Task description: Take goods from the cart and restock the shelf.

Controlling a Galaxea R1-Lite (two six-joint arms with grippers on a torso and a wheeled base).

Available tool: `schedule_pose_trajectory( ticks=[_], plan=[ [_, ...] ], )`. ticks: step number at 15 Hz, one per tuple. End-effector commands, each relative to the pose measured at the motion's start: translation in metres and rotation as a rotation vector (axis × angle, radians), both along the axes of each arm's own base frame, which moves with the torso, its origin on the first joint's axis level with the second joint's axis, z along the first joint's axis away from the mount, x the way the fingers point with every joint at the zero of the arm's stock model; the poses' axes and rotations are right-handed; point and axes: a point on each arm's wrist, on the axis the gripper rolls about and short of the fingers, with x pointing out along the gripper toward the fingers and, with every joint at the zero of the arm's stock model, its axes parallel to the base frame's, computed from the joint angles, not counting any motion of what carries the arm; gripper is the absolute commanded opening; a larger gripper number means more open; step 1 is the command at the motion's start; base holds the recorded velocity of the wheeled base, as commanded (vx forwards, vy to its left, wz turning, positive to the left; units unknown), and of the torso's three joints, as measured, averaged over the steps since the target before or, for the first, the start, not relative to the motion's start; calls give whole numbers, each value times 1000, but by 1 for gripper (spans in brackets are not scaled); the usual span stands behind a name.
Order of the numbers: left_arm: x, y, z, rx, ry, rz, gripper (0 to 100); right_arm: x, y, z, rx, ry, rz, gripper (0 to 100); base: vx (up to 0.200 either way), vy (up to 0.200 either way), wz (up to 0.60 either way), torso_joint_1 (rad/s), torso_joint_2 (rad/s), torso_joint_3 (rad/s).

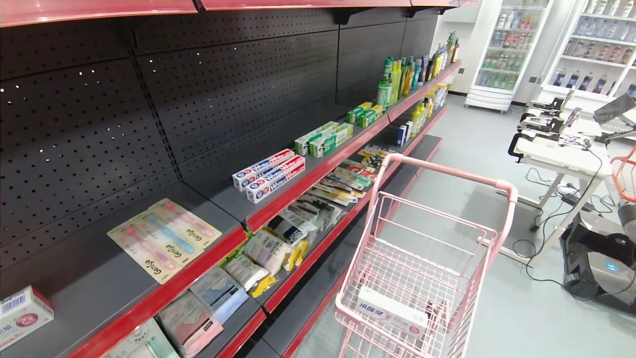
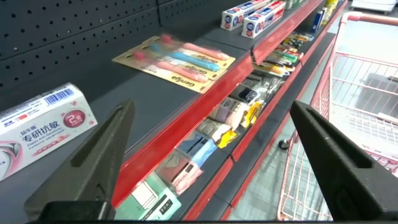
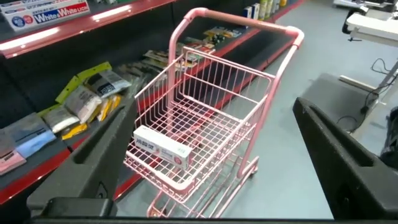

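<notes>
One box (image 1: 391, 312): lies in the pink cart (image 1: 442, 170), at 5 o'clock in the head view.
Shelf (image 1: 99, 283): at the cart's 9 o'clock.
Left end effector (image 2: 211, 106): spread wide, empty.
Right end effector (image 3: 212, 104): spread wide, empty.

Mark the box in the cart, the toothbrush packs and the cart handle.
box (image 3: 160, 147): right wrist view, on its top face.
toothbrush packs (image 1: 164, 239): head view, middle of the card.
cart handle (image 1: 447, 170): head view, middle of the bar.

You see one white box (image 1: 392, 312) lying flat on the floor of the pink wire cart (image 1: 449, 172). The cart stands beside the red-edged shelf (image 1: 89, 293), where a similar box (image 1: 20, 313) rests.
</notes>
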Motion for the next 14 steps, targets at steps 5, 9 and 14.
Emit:
schedule_pose_trajectory(
  ticks=[5,9,14],
  plan=[
    [0,0,0,0,1,1,100,89,-6,183,169,108,-105,100,0,0,0,0,0,0],
    [0,0,0,-5,1,1,100,113,1,94,32,450,101,100,0,0,0,0,0,0],
    [0,0,0,-5,1,1,100,170,1,59,-127,650,167,100,0,0,0,0,0,0]
  ],
)
